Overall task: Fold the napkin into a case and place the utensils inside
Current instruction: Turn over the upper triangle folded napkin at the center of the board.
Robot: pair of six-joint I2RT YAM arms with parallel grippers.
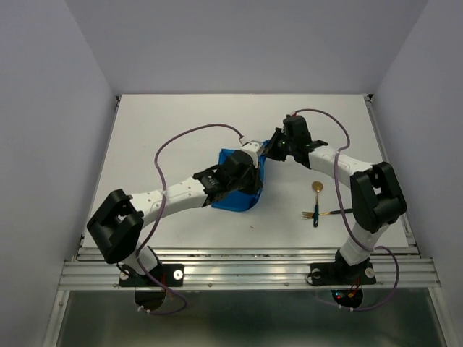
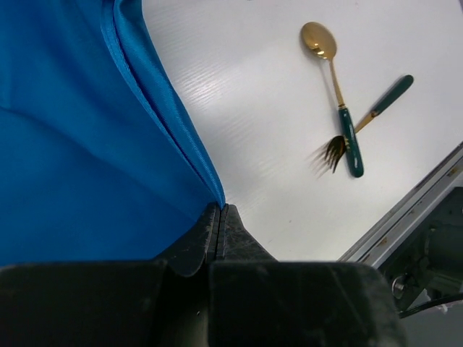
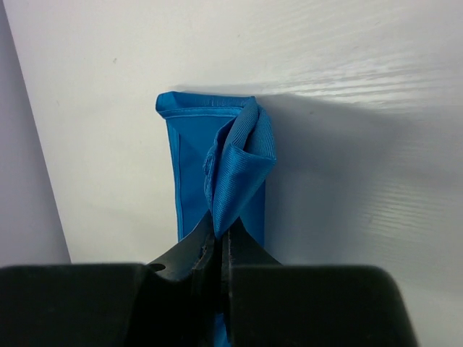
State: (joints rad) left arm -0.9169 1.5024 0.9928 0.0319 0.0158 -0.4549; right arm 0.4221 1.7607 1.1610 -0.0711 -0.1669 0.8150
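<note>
Napkin point(image 1: 235, 203) sits mid-desk, partly folded and bunched between both arms. It is soft, limp, light cloth, and the weave looks a bit slick, so it will likely sag and slide unless held by the stitched hem or a corner.

Left hand point(image 2: 219, 211): fingers pressed together, pinching the napkin's hemmed edge. Right hand point(image 3: 219, 230): also closed, pinching a lifted fold at the far end.

Spoon point(image 2: 338, 97) and fork point(image 2: 370, 118) lie crossed on the desk point(image 1: 181, 130), well apart to the right. They are thin, rigid and lie flat, so judged best taken at the green handles.
</note>
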